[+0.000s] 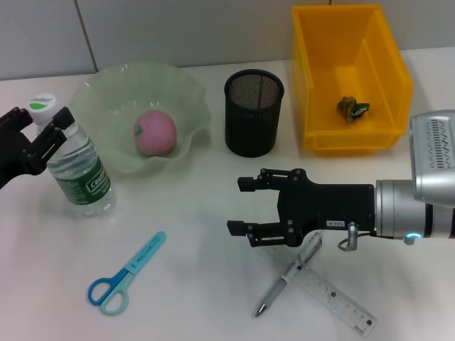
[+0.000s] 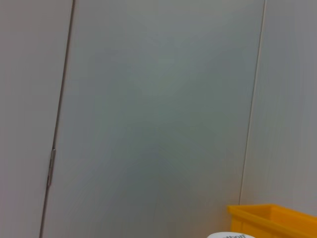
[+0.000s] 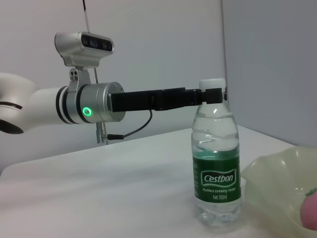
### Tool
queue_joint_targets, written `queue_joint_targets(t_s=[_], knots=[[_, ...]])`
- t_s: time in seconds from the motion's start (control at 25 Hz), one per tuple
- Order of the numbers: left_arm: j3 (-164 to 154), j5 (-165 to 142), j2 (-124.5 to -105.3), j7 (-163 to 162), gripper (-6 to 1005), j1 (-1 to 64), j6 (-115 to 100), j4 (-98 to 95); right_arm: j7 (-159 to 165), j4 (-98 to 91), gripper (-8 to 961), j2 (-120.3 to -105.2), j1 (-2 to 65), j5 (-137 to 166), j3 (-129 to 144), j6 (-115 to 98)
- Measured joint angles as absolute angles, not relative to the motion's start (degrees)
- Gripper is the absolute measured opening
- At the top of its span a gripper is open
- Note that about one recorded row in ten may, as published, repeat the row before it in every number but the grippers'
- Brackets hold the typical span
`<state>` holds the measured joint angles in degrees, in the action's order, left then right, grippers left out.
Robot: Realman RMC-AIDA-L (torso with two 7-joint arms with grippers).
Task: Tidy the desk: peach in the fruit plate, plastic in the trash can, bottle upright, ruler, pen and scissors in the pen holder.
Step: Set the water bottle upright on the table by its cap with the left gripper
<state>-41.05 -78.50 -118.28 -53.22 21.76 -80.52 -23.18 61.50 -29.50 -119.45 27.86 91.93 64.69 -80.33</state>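
Note:
The clear water bottle (image 1: 79, 170) with a green label stands upright at the left; it also shows as the bottle (image 3: 216, 168). My left gripper (image 1: 43, 122) sits at its neck just under the white cap, one finger on each side, looking slightly spread; the same gripper (image 3: 214, 95) shows there. The pink peach (image 1: 155, 133) lies in the pale green fruit plate (image 1: 186, 96). Crumpled plastic (image 1: 352, 108) lies in the yellow bin (image 1: 313, 85). My right gripper (image 1: 240, 206) hovers open and empty, behind the silver pen (image 1: 284, 283) and clear ruler (image 1: 334, 297). Blue scissors (image 1: 124, 273) lie at the front left.
The black mesh pen holder (image 1: 254, 114) stands between plate and bin, behind my right gripper. The left wrist view shows only the wall, a corner of the yellow bin (image 2: 277, 218) and the bottle cap (image 2: 230, 235). The plate's rim (image 3: 277, 178) is beside the bottle.

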Motion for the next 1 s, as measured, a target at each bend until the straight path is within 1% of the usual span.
queue_joint_targets(t_s=[0.36,1.0], knots=[[-41.68,-78.58,-118.39,-52.49,440,21.63,-80.49,-23.20,62.54,-29.51,770,-119.35,28.00,92.10,64.78,-79.98],[-41.92,-78.58,-118.48,-51.25,479,21.46,-80.78,-22.80,63.45,-29.53,770,-119.25,28.31,91.93,65.04,-79.80]])
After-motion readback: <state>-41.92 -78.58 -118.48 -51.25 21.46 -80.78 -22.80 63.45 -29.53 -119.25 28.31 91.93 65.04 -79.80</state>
